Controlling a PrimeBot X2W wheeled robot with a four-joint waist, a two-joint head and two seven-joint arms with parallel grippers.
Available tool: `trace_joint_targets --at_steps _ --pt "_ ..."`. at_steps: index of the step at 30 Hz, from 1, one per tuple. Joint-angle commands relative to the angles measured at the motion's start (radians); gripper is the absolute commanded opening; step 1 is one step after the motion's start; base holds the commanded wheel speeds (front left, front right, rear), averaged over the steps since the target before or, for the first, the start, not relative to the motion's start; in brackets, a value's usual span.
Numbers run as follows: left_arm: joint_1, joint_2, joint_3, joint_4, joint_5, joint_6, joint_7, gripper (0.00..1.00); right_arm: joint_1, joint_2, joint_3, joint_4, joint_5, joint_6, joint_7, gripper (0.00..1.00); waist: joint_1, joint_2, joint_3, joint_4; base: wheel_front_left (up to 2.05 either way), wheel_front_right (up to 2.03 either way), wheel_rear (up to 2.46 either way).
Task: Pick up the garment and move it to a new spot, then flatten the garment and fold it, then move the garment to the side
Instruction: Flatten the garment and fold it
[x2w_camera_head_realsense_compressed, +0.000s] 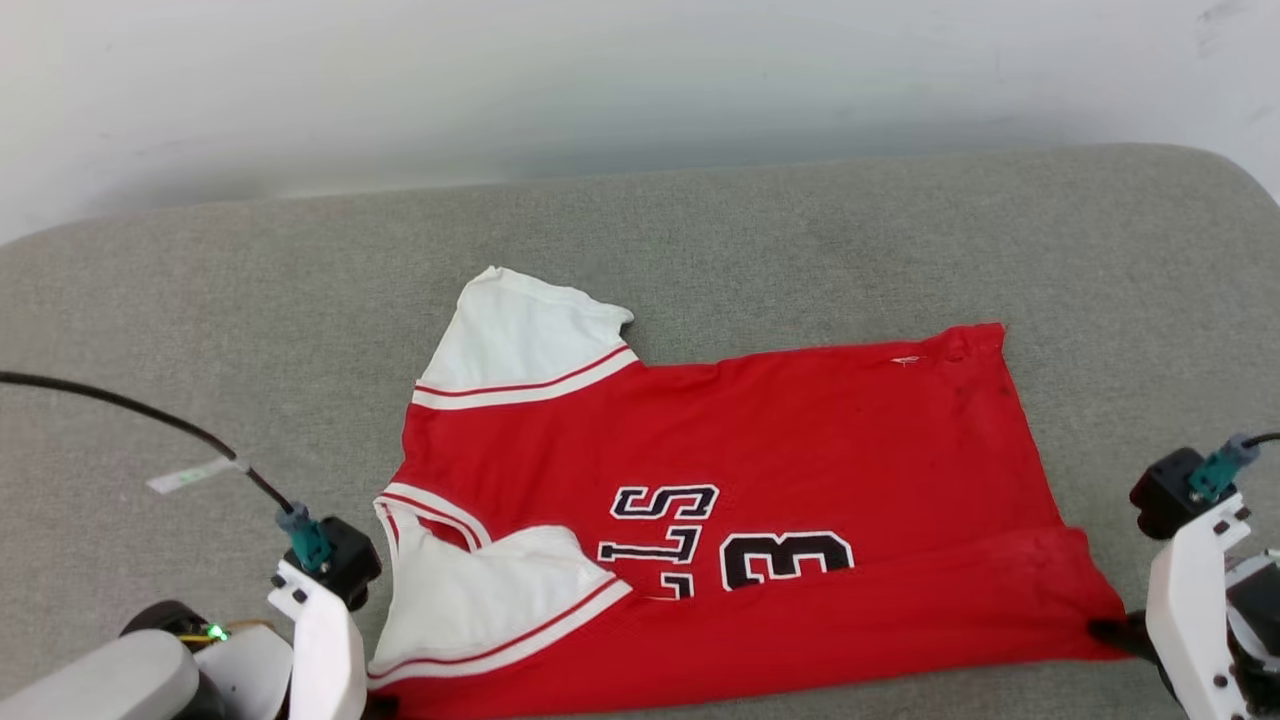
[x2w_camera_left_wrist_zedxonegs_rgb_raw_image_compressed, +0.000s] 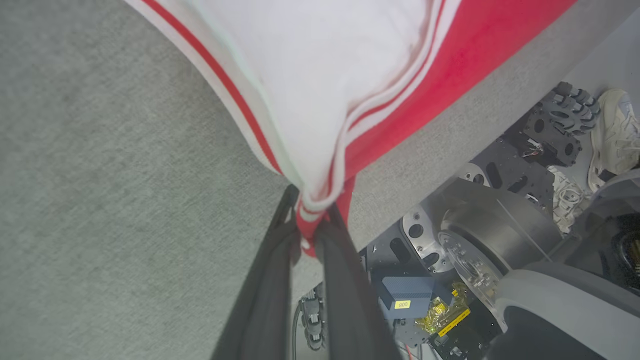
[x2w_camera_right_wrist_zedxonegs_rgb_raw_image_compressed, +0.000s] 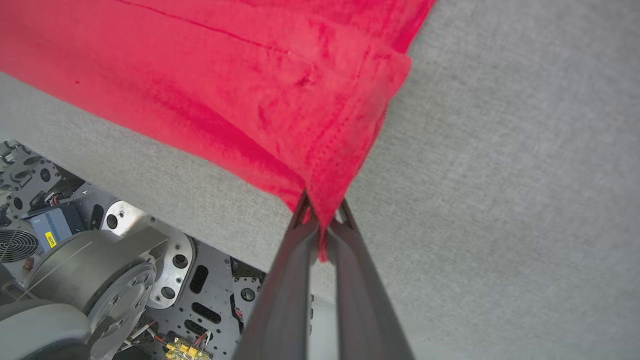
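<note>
**Garment (x2w_camera_head_realsense_compressed: 800, 440): red jersey, pinched at both near corners, lengthwise fold in hand**
It lies flat on the grey cushion (x2w_camera_head_realsense_compressed: 700, 230), collar left and hem right, with the near edge lapping the lettering (x2w_camera_head_realsense_compressed: 735, 545). The left gripper (x2w_camera_left_wrist_zedxonegs_rgb_raw_image_compressed: 312, 212) is clenched on the near white sleeve's striped corner. The right gripper (x2w_camera_right_wrist_zedxonegs_rgb_raw_image_compressed: 322, 212) is clenched on the near hem corner. Advised: lift both corners level and together, keep the cloth taut between them, and carry it toward the far edge. The thin pinches may slip.
</note>
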Motion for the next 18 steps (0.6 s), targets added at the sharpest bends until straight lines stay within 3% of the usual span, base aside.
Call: trace_joint_targets --at_steps 1,5,6,7,8,14,18 --pt "0.018 -0.005 -0.003 0.001 -0.006 0.009 -0.007 0.00 0.019 0.001 0.000 0.007 -0.008 -0.001 0.003 0.00 0.0001 0.0000 0.007 0.000 0.00 0.00 0.00" --pt "0.043 -0.022 -0.021 0.033 0.000 0.019 -0.017 0.00 0.049 0.032 0.001 0.045 -0.020 -0.001 -0.001 0.00 0.0001 0.0000 0.021 0.001 0.00 0.00 0.00" --pt "0.043 -0.027 -0.022 0.040 0.004 0.019 -0.019 0.36 0.050 0.038 -0.001 0.052 -0.025 -0.001 -0.007 0.35 0.0001 0.0000 0.023 0.002 0.00 0.00 0.00" --pt "0.038 -0.033 -0.016 0.045 0.008 0.021 -0.031 1.00 0.050 0.043 -0.006 0.054 -0.029 -0.001 -0.019 0.83 0.0001 0.0000 0.023 0.003 0.00 0.00 0.00" --pt "0.031 -0.035 -0.010 0.047 0.010 0.019 -0.043 1.00 0.051 0.049 -0.010 0.052 -0.034 -0.001 -0.032 1.00 0.0001 0.0000 0.022 0.004 0.00 0.00 0.00" --pt "-0.025 -0.013 0.051 0.036 0.015 0.022 -0.095 1.00 0.033 0.071 -0.095 0.012 -0.136 -0.001 -0.233 1.00 0.0001 0.0000 -0.003 0.005 0.00 0.00 0.00" --pt "-0.080 -0.001 0.115 0.031 0.062 0.048 -0.184 1.00 0.031 0.120 -0.193 -0.020 -0.242 -0.001 -0.402 1.00 0.0001 0.0000 -0.010 -0.005 0.00 0.00 0.00"
